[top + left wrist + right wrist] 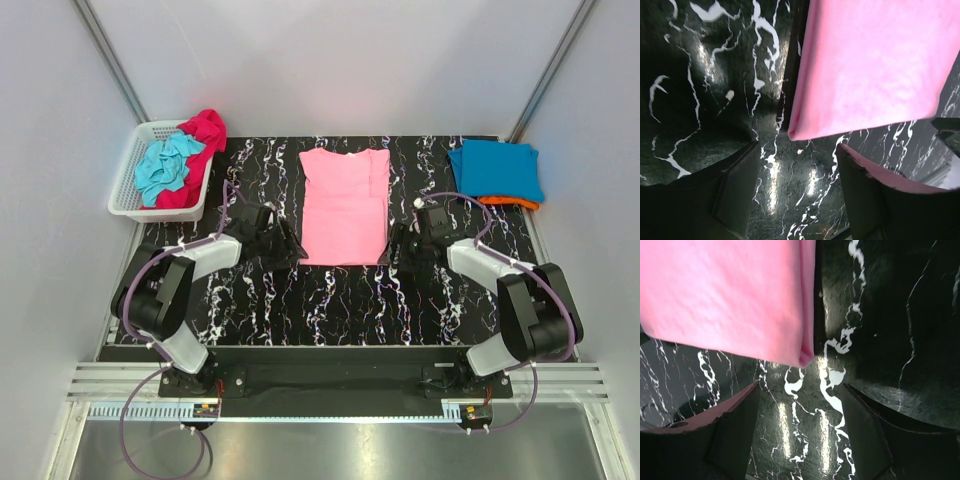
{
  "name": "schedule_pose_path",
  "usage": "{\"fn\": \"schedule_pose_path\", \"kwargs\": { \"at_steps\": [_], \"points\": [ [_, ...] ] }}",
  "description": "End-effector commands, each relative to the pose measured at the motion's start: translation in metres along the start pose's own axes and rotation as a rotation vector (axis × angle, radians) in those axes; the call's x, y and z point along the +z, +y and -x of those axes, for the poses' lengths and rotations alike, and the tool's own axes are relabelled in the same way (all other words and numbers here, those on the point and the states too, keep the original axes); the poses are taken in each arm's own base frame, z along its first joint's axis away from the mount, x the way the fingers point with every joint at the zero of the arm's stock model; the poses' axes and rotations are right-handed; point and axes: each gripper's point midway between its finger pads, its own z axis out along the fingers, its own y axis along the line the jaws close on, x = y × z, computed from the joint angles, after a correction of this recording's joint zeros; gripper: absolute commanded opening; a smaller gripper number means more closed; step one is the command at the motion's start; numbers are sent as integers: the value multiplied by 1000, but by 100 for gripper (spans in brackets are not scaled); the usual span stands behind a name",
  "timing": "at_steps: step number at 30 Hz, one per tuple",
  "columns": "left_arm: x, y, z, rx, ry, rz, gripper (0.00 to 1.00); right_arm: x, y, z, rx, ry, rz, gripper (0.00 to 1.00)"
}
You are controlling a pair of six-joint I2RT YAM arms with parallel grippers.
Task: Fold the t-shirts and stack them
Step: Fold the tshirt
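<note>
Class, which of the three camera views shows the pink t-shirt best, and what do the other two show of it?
The top external view: it shows the whole pink t-shirt, flat on the table. Each wrist view shows only the near part of it.

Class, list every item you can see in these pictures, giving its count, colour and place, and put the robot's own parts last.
pink t-shirt: one, light pink, lying flat at the table's centre
blue t-shirt: one, blue, folded, far right corner
orange t-shirt: one, orange, under the blue one, only an edge showing
teal t-shirt: one, teal, crumpled in the basket
red t-shirt: one, magenta-red, crumpled in the basket
basket: one, white, slatted, far left
table: one, black with white veins
left gripper: one, black, open and empty, at the pink t-shirt's near left corner
right gripper: one, black, open and empty, at its near right corner
</note>
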Motion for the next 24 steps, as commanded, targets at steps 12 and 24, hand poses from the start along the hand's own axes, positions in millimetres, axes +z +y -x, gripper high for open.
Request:
{"fn": "schedule_pose_path", "kwargs": {
  "at_steps": [12, 24],
  "points": [
    [15, -21, 10, -36, 0, -96, 64, 18, 4, -1, 3, -19, 68, 69],
    [24, -15, 7, -38, 22, -80, 63, 37, 3, 6, 11, -11, 61, 65]
  ]
}}
